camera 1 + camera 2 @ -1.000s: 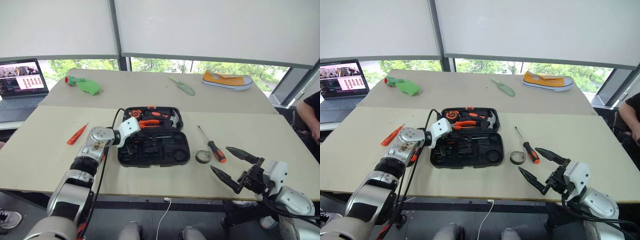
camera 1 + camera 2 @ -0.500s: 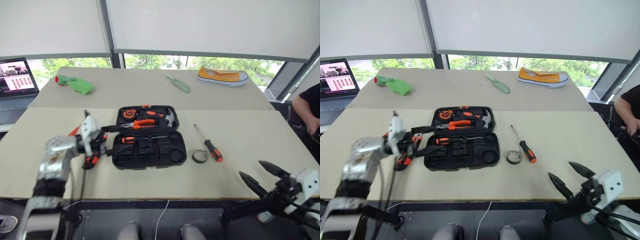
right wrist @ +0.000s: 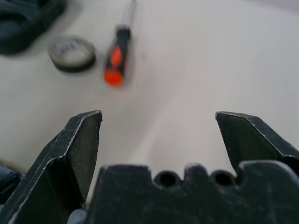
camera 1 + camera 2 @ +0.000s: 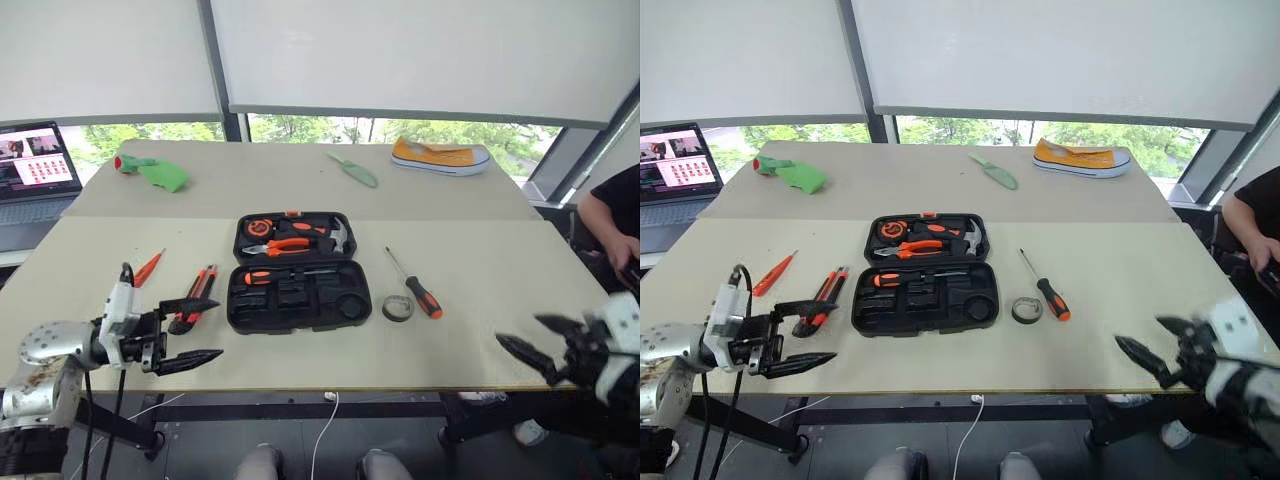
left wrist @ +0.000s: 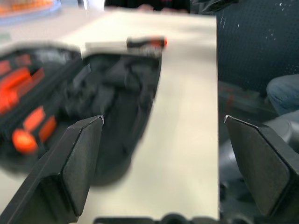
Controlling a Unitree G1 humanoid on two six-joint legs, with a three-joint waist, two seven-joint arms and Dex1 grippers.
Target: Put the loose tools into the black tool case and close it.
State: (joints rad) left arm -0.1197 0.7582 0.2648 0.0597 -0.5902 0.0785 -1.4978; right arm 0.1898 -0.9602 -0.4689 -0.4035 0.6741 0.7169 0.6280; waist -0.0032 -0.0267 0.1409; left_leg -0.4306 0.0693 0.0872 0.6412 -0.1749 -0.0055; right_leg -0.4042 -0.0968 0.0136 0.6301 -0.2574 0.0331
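The black tool case (image 4: 352,300) lies open in the middle of the table, with pliers, a hammer and a black-and-orange screwdriver (image 4: 288,275) in it. Left of the case lie the utility knife (image 4: 196,297) and the slim orange screwdriver (image 4: 148,268). On its right are another black-and-orange screwdriver (image 4: 417,286) and the tape roll (image 4: 398,308). My left gripper (image 4: 217,328) hangs open near the front edge, just in front of the knife and pointing towards the case. My right gripper (image 4: 520,330) is open and empty at the front right, well short of the screwdriver (image 3: 119,56) and tape roll (image 3: 72,52).
A grey laptop (image 4: 35,175) stands at the far left. A green bundle (image 4: 150,170), a green trowel (image 4: 355,170) and a yellow shoe (image 4: 440,157) lie on the far table. A person's arm (image 4: 610,220) shows at the right edge.
My left gripper has opened and drawn back from the case to the front left, leaving a black-and-orange screwdriver in the case. My right gripper has swung out to the right.
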